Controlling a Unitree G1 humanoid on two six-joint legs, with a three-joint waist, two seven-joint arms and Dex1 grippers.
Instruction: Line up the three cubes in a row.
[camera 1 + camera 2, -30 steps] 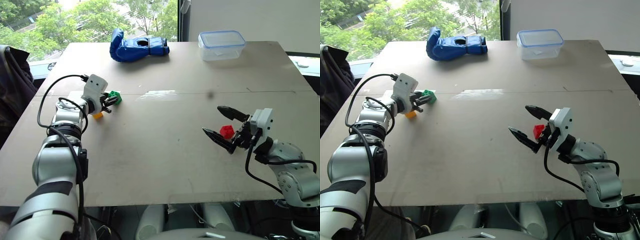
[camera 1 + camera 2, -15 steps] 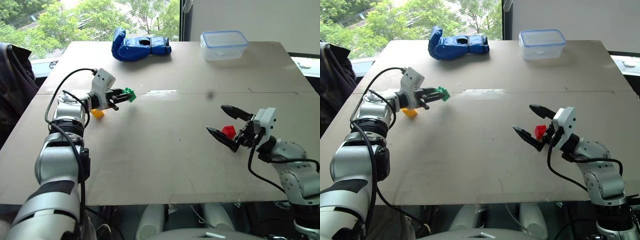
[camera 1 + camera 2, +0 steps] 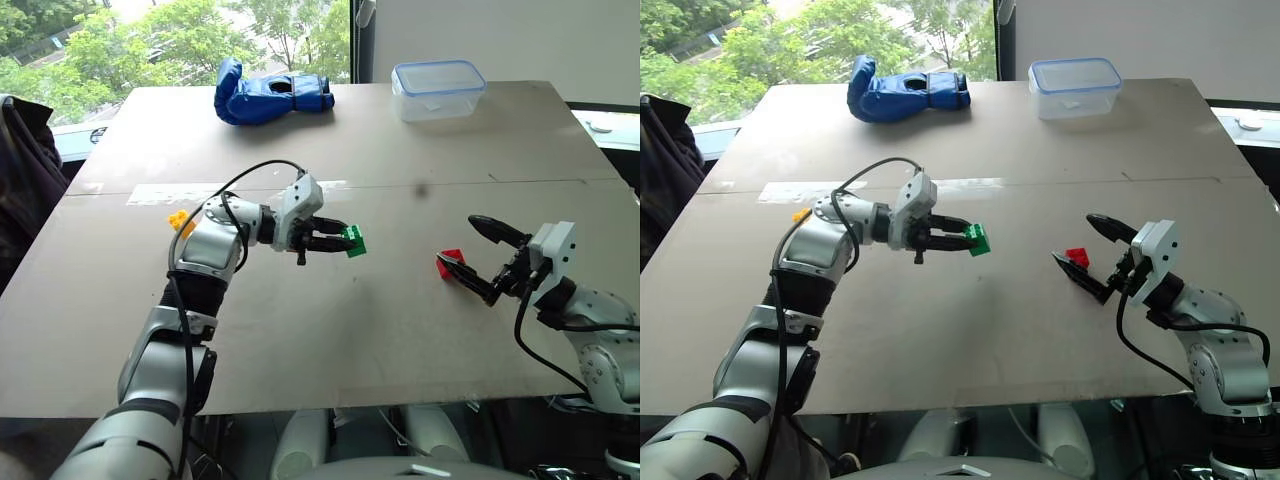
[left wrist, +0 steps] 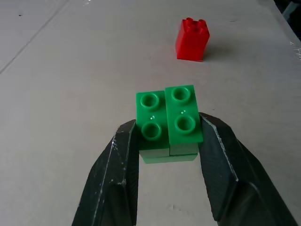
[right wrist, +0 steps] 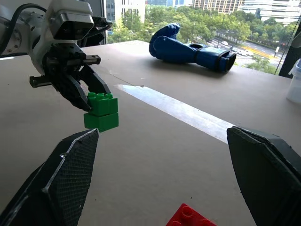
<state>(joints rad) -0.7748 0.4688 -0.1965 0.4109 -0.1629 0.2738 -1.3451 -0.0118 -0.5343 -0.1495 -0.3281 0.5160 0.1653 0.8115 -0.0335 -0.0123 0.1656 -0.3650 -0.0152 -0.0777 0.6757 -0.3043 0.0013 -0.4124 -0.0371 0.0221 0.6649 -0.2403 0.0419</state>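
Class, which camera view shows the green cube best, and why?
The left wrist view: the green cube sits close up, studs clear, clamped by the left gripper. The head views show it small above the table; the right wrist view shows it from the side, farther off.

— What's different?
— The left pincer point(image 3: 338, 241) has carried the green cube point(image 3: 353, 241) from beside the yellow cube point(image 3: 178, 219) out to mid-counter, toward the red cube point(image 3: 449, 262).
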